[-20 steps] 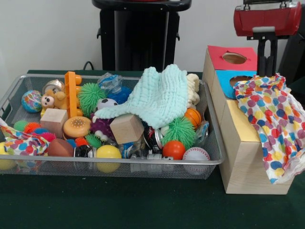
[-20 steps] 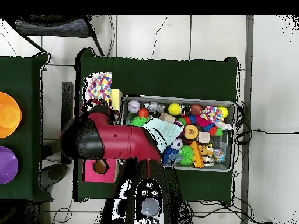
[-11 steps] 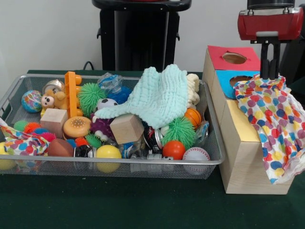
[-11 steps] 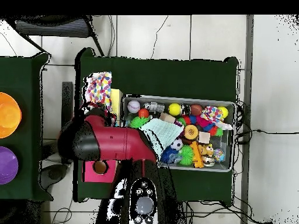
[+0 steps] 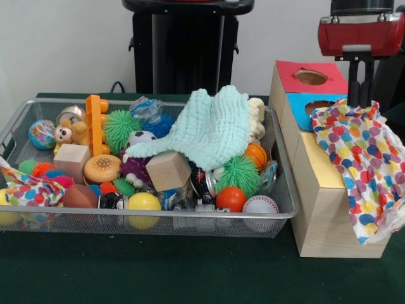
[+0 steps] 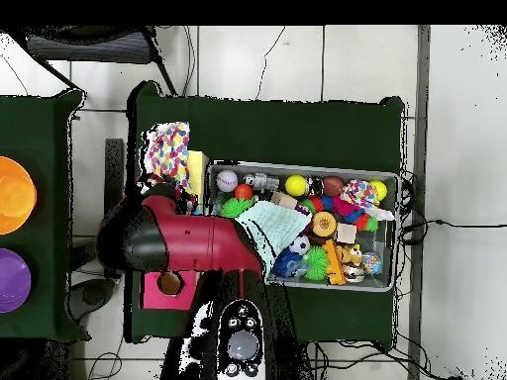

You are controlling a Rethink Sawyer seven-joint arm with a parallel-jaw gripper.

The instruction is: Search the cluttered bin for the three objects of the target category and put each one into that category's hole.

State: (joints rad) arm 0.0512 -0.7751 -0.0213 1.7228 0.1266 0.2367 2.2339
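Observation:
My gripper (image 5: 361,103) hangs at the far right, just above a polka-dot cloth (image 5: 361,158) draped over the wooden box (image 5: 323,209). Its fingers are closed with nothing between them. Behind the cloth lie the red panel's hole (image 5: 311,76) and the blue panel's hole (image 5: 315,105). The wire bin (image 5: 158,215) holds a mint knitted cloth (image 5: 212,130), a second polka-dot cloth (image 5: 28,190), wooden blocks, balls and spiky toys. From overhead the red arm (image 6: 188,242) hides the gripper; the draped cloth (image 6: 166,150) shows beside it.
Overhead, an orange bowl (image 6: 12,193) and a purple bowl (image 6: 10,280) sit on a separate table at the left. From the front, the bin (image 6: 302,166) lies left of the box. Green table surface runs in front of bin and box.
The gripper has drifted slightly right and downward over the draped cloth. Overhead, the arm has shifted a little left. The bin's contents have not moved.

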